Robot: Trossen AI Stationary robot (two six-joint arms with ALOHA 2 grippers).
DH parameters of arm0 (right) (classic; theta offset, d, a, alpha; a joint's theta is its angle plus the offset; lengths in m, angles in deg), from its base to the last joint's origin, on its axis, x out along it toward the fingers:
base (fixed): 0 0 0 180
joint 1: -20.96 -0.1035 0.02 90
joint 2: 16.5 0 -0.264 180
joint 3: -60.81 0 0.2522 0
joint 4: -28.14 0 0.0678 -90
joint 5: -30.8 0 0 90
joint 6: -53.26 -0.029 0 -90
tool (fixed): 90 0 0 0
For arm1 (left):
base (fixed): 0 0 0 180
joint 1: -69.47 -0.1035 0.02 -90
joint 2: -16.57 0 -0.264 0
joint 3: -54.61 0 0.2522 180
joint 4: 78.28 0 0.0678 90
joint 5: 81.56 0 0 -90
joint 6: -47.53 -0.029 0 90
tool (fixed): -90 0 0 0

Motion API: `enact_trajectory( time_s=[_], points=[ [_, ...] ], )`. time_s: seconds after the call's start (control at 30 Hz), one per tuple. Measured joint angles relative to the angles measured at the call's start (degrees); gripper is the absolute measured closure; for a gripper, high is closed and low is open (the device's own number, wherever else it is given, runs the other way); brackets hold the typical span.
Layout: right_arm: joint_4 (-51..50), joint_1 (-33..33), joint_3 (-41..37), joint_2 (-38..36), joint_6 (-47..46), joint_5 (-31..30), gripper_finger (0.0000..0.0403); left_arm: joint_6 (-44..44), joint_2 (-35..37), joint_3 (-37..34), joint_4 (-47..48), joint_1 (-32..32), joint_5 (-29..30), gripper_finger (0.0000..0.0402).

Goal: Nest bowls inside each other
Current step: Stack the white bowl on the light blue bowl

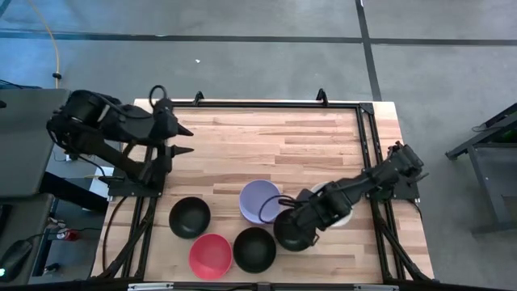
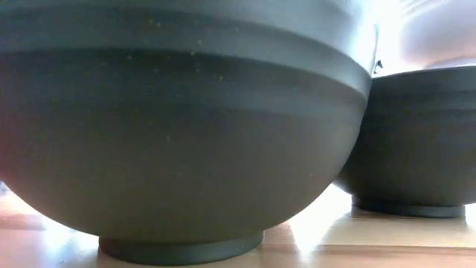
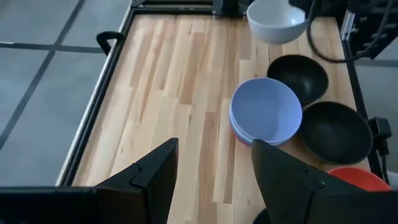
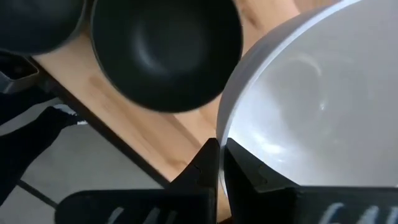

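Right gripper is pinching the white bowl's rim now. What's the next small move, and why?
Probably carry the white bowl over the lavender bowl. The right gripper is shut on its rim, beside a black bowl, while the left gripper waits open at the far side. Keeping it raised should clear the neighbouring rims before nesting.

Right gripper [image 4: 219,163] seemingly clamped; left gripper [image 3: 214,163] agape.

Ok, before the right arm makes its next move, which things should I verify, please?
1. Right gripper shut on the white bowl rim: ok.
2. White bowl lifted: ok.
3. Lavender bowl mouth up, nothing inside: ok.
4. Black bowl apart from the white bowl: ok, but close.
5. Left gripper open, empty, away from the bowls: ok.
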State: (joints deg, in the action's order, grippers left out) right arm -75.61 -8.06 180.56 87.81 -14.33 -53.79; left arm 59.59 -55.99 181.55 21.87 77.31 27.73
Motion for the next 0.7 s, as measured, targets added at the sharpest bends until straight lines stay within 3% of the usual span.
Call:
enact_trajectory(
  time_s=[0.27, 0.7],
  points=[
    [-0.09, 4.63, 1.04, 0.07, 7.90, -1.61, 0.0403, 3.57, 3.38, 0.00, 0.22, 0.02, 2.83, 0.0210],
    [0.00, 9.33, 13.75, 0.07, 17.97, -6.32, 0.0403, 5.35, 3.54, 0.00, 0.41, 0.07, 3.67, 0.0210]
  ],
)
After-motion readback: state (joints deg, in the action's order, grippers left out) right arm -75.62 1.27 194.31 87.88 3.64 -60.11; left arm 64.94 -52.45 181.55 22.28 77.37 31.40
